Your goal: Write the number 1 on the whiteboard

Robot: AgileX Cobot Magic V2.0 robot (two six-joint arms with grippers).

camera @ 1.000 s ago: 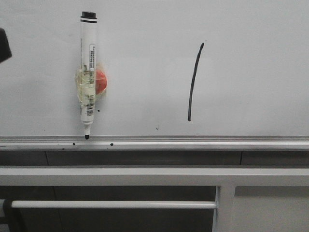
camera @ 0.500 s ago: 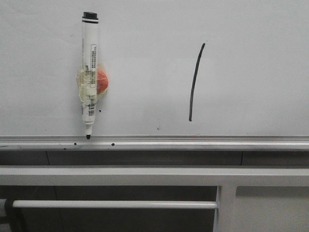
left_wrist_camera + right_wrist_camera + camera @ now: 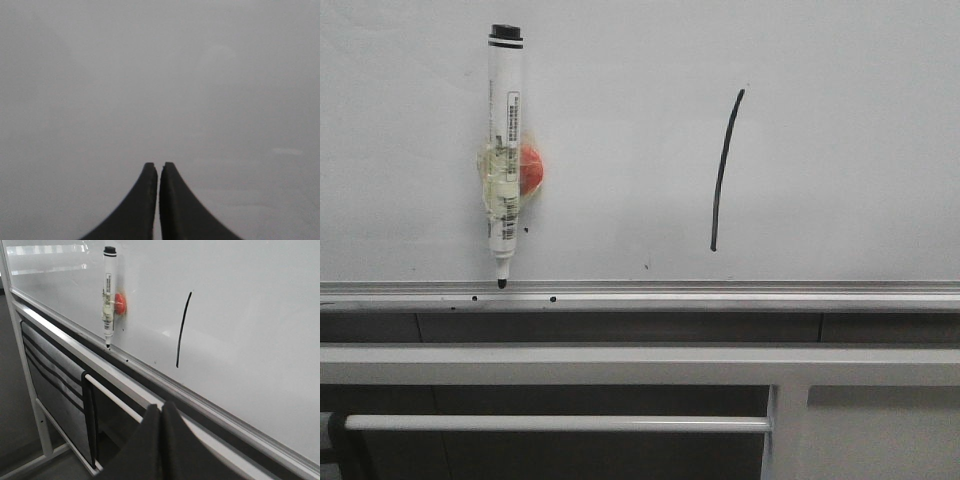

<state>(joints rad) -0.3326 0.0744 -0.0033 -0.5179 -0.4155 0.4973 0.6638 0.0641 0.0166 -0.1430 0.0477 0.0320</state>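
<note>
Front view faces the whiteboard [image 3: 840,150] squarely; right wrist views it obliquely; left wrist's surface seems featureless

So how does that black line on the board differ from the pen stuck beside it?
The number 1 is a thin, flat black stroke, leaning slightly; the marker is a thick white tube with black ends, hanging straight, tip down on a red magnet. They share the whiteboard, stand near upright, and look similar in length.

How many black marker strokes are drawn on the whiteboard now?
1. The number 1 stands on the whiteboard, right of the marker stuck to it, above the bottom rail.
</note>
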